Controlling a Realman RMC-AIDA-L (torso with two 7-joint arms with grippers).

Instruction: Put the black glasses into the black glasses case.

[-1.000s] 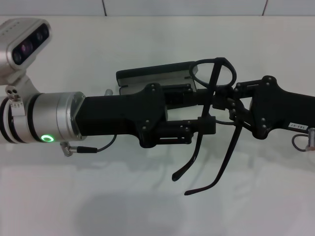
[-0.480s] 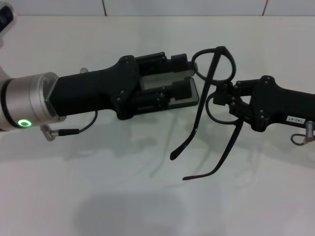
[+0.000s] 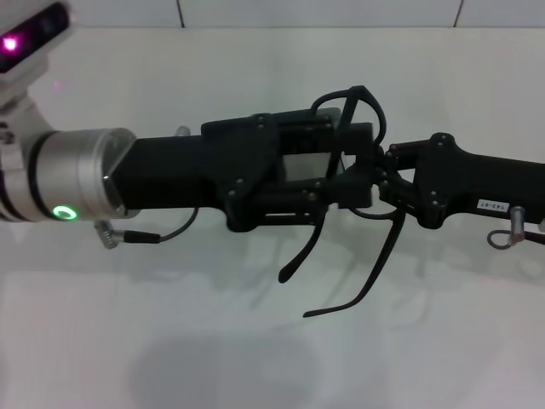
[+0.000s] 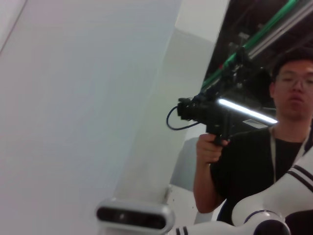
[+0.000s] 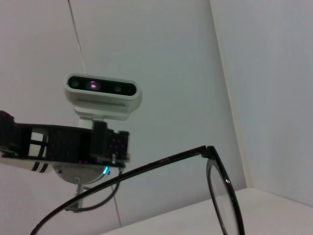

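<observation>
The black glasses (image 3: pixel 356 92) hang in my right gripper (image 3: pixel 383 175), which is shut on the frame near the lenses. The two temple arms point down toward the table. The frame and one temple also show in the right wrist view (image 5: pixel 215 166). The black glasses case (image 3: pixel 303 164) lies open on the table behind my left arm, and only a strip of its grey lining and its back edge show. My left gripper (image 3: pixel 345 170) reaches in from the left over the case, right beside the glasses and the right gripper.
The white table (image 3: pixel 255 341) runs to a tiled wall at the back. The left wrist view shows only a wall, a person (image 4: pixel 264 156) with a camera rig, and part of the robot. The robot's left wrist camera (image 5: pixel 101 90) shows in the right wrist view.
My left arm has pulled back and then come forward again over the case. My right gripper has carried the glasses a little to the left, closer to the case.
</observation>
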